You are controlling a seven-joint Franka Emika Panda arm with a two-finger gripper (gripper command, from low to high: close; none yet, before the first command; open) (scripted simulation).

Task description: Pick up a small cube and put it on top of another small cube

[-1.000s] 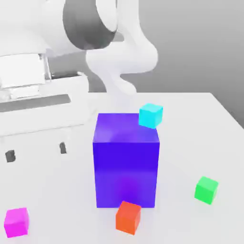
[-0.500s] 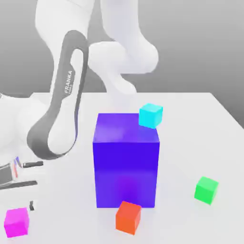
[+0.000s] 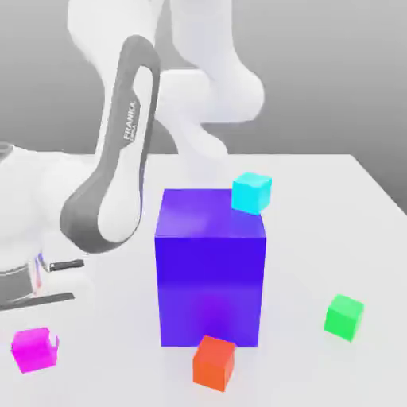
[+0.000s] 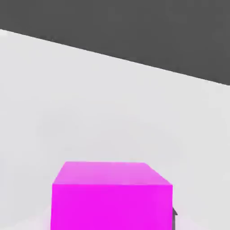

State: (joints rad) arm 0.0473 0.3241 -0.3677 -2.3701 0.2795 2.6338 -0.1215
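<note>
The small magenta-pink cube [image 3: 29, 354] is at the exterior view's lower left, near the table's front edge. My gripper [image 3: 36, 345] reaches down onto it from the hand at the left border, and a pale fingertip [image 3: 53, 343] overlaps the cube's right side. The gripper is shut on the cube. In the hand view the same cube [image 4: 112, 197] sits close up between the fingers, with a dark finger [image 4: 174, 213] edge against its side. An orange-red cube [image 3: 215, 362] lies in front of the big blue-purple block [image 3: 211, 266].
A cyan cube [image 3: 252, 192] shows at the big block's upper right corner. A green cube [image 3: 344, 317] lies on the white table [image 3: 318, 238] to the exterior view's right. The arm's grey-and-white link [image 3: 111, 183] slants down just left of the block.
The fingers have closed on the magenta cube. The cube now sits a little higher and further right in the exterior view. The arm link has shifted slightly rightward.
</note>
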